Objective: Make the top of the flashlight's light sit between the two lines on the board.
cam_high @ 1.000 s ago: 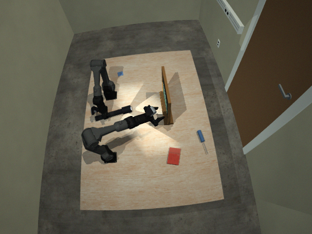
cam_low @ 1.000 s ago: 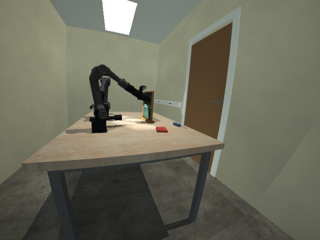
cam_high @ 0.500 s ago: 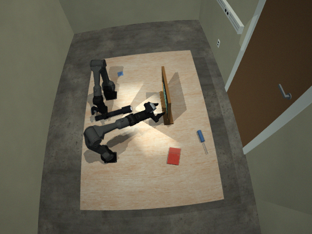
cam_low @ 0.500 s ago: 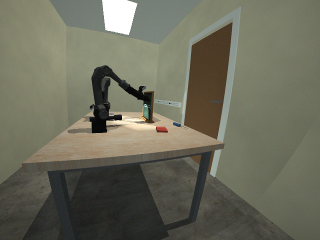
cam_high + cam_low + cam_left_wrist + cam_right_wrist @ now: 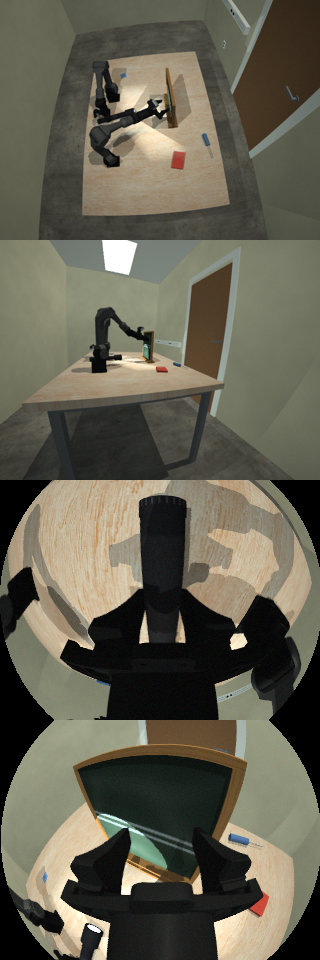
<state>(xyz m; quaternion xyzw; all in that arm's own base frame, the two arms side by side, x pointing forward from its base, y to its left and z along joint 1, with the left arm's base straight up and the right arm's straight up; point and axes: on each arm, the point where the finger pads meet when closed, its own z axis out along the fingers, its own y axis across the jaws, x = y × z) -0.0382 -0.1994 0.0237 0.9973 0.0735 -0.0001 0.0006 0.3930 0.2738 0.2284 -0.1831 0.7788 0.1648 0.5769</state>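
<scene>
The black flashlight (image 5: pixel 129 112) (image 5: pixel 114 357) (image 5: pixel 164 540) (image 5: pixel 91 937) is lit and points at the board. My left gripper (image 5: pixel 106 119) (image 5: pixel 162 596) is shut on its rear part; it seems held above the table. The framed board (image 5: pixel 173 113) (image 5: pixel 152 345) (image 5: pixel 160 790) stands upright. Its two pale lines (image 5: pixel 162 838) run across its lower half. The light patch (image 5: pixel 145 851) has a curved top reaching the lines at the board's left in the right wrist view; its exact fit is unclear. My right gripper (image 5: pixel 164 105) (image 5: pixel 161 835) is open and empty, close before the board's face.
A red box (image 5: pixel 178 160) (image 5: pixel 161 369) (image 5: pixel 260 904) and a blue-handled tool (image 5: pixel 206 139) (image 5: pixel 177 364) (image 5: pixel 239 839) lie on the table (image 5: pixel 144 191). A small blue piece (image 5: pixel 123 75) lies near the left arm's base. The right arm reaches past the flashlight's head.
</scene>
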